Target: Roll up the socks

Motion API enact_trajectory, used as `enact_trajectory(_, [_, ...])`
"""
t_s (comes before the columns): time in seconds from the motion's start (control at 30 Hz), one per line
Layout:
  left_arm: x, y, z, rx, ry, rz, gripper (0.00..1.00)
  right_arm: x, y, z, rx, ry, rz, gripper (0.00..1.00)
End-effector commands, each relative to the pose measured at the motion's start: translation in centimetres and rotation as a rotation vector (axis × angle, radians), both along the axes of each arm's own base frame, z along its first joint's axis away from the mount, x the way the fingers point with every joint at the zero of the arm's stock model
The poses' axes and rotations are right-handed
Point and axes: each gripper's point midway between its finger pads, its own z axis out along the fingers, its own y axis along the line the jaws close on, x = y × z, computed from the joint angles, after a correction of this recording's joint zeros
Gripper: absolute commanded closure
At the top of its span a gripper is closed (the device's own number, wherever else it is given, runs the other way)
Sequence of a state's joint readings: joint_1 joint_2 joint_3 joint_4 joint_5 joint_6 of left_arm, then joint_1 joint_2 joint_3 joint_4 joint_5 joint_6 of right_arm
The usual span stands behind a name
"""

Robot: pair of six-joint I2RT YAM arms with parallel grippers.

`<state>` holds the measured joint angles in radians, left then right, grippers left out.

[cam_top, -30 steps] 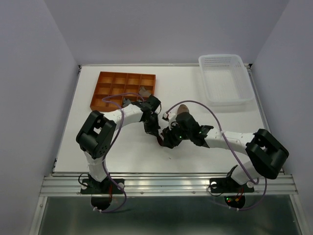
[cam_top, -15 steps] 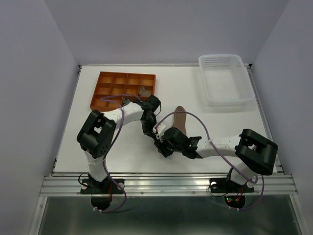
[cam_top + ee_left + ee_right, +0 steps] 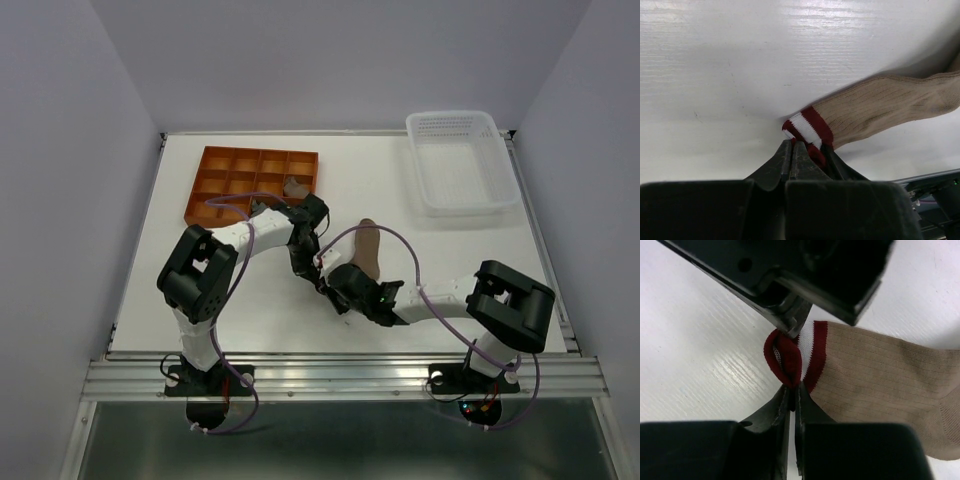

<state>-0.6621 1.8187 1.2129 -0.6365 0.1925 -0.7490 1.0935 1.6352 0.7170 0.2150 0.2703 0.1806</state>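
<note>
Just now my right gripper [image 3: 792, 387] clamped the sock [image 3: 880, 380] by its cuff, near the orange tray [image 3: 205, 205]; left gripper [image 3: 792, 146] pinches it too; rolling comes next.

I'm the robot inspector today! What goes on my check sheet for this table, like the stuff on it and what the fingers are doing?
Surface: white table, no spills seen.
Job's things: tan sock with a red-and-white cuff lies on the table. A small brownish bundle, maybe another sock, sits in the orange tray.
Clutter: orange tray at the far left; white basket at the far right.
Grippers: left gripper and right gripper are both shut on the sock's cuff, tips almost meeting.
Cables: purple cables loop over both arms; one arches above the sock.
Surroundings: plain pale walls; metal rail at the near edge.
</note>
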Motion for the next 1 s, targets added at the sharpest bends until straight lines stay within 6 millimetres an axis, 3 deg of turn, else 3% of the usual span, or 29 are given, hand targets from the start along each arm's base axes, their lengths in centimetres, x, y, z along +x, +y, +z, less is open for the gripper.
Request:
enact_trajectory(0.0, [0.1, -0.5, 1.2, -0.016, -0.016, -0.008, 1.0, 1.1, 1.7, 2.3, 0.112, -0.025, -0.07, 0.95])
enact_trajectory(0.13, [0.2, -0.3, 1.1, -0.017, -0.019, -0.001, 0.97, 0.4, 1.9, 2.8, 0.16, 0.018, -0.08, 0.99])
enact_trajectory(0.17, [0.6, -0.1, 1.3, -0.018, -0.033, 0.014, 0.8, 0.1, 1.8, 2.6, 0.164, 0.032, -0.079, 0.99])
enact_trajectory(0.2, [0.7, 0.1, 1.3, -0.016, -0.039, 0.025, 0.72, 0.2, 1.5, 2.3, 0.169, 0.051, -0.083, 0.99])
enact_trajectory(0.23, [0.8, 0.4, 1.3, -0.01, -0.045, 0.034, 0.57, 0.3, 1.3, 2.1, 0.191, 0.092, -0.095, 0.99])
enact_trajectory(0.3, [1.5, 1.1, 1.7, -0.011, -0.078, 0.065, 0.46, 0.3, 0.6, 1.3, 0.224, 0.172, -0.1, 0.99])
enact_trajectory(0.5, [2.1, 2.4, 2.9, -0.037, -0.142, 0.118, 0.4, 0.6, -0.3, 0.5, 0.311, 0.329, -0.085, 0.99])
enact_trajectory(0.67, [1.2, 3.7, 2.1, -0.007, -0.144, 0.142, 0.39, 0.7, -0.8, -0.9, 0.346, 0.456, -0.097, 0.99])
enact_trajectory(0.83, [1.7, 2.3, 2.5, -0.115, -0.202, 0.123, 0.39, 1.7, -2.5, -1.4, 0.4, 0.537, -0.168, 0.99])
enact_trajectory(0.97, [2.6, 0.2, 3.5, -0.218, -0.271, 0.059, 0.39, 1.1, -2.3, -2.2, 0.402, 0.601, -0.158, 0.99])
